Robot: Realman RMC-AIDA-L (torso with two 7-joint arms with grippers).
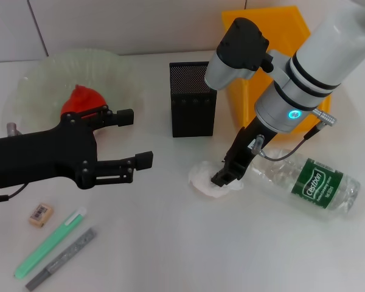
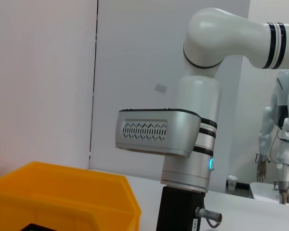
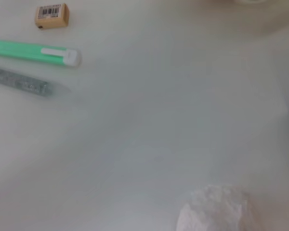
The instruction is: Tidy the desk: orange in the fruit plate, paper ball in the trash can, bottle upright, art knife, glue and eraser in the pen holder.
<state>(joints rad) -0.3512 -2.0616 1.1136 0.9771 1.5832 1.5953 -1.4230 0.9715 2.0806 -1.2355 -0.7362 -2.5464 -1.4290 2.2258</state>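
The orange [image 1: 81, 101] lies in the glass fruit plate [image 1: 45, 76] at the back left, partly behind my left gripper [image 1: 137, 139], which hovers open and empty in front of the plate. My right gripper [image 1: 224, 175] points down onto the white paper ball [image 1: 212, 181] [image 3: 216, 209] at mid-table. Right of it, the clear bottle [image 1: 310, 181] lies on its side. Near the front left are the eraser [image 1: 41, 215] [image 3: 52, 15], the green art knife [image 1: 48, 243] [image 3: 36, 52] and the grey glue. The black mesh pen holder [image 1: 193, 99] stands at the back centre.
The yellow trash can [image 1: 274, 55] [image 2: 62, 192] stands at the back right, behind my right arm [image 2: 192, 144]. A white tiled wall closes off the table's far edge.
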